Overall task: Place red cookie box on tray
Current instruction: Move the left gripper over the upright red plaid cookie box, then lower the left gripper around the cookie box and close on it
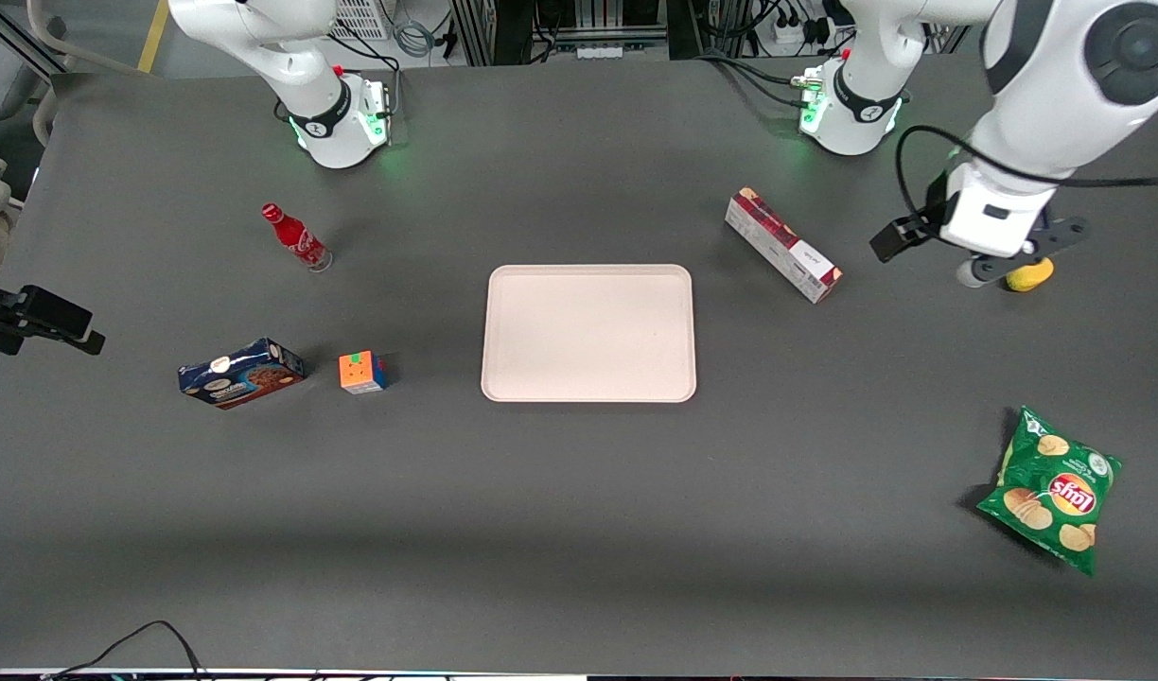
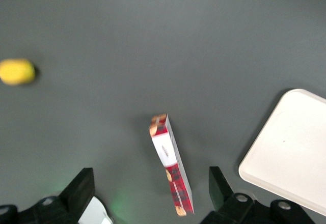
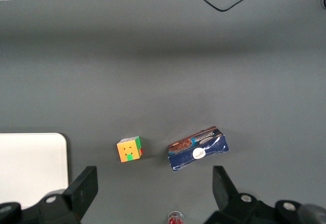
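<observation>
The red cookie box (image 1: 782,244) lies on its long narrow side on the dark table, beside the tray and toward the working arm's end of the table. It also shows in the left wrist view (image 2: 170,165), between the spread fingers but well below them. The pale pinkish-cream tray (image 1: 588,333) sits empty at the table's middle, and its corner shows in the left wrist view (image 2: 290,152). My left gripper (image 1: 1000,270) hangs above the table, farther toward the working arm's end than the box. It is open and empty (image 2: 151,193).
A yellow rounded object (image 1: 1031,275) lies just beside the gripper (image 2: 17,72). A green chips bag (image 1: 1052,487) lies nearer the front camera. A blue cookie box (image 1: 241,373), a colour cube (image 1: 362,372) and a red bottle (image 1: 295,236) lie toward the parked arm's end.
</observation>
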You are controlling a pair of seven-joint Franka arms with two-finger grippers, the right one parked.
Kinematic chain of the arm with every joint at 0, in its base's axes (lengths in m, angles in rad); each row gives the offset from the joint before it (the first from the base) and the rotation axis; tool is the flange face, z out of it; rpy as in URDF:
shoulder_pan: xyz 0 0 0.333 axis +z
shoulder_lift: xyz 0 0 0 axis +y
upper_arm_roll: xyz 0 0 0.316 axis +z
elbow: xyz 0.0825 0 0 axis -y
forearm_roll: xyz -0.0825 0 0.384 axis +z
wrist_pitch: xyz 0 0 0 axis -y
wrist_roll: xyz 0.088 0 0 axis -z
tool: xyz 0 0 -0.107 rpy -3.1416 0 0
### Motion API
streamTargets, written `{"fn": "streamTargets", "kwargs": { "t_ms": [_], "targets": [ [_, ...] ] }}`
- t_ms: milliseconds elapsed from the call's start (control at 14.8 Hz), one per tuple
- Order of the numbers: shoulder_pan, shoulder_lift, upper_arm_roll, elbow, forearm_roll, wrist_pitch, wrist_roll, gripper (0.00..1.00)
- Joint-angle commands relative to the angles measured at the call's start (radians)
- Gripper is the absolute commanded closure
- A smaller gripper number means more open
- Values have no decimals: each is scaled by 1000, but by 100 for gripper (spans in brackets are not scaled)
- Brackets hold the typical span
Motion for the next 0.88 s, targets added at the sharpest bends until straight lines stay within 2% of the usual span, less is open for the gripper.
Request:
{"fn": "streamTargets", "kwargs": {
  "t_ms": [0,203,407,678,814],
  "targets": [
    [-3,-130,-28,-240,-59,86,-157,0],
    [-3,-196,-92,-436,-64,245,-250,0],
    [-3,-205,-98,-570,-148,362,-263,0],
    [-3,-165,-109,-720,-245,581,-286,0],
    [-3,-126,-193,-762,-251,700,-380,0]
  ]
}}
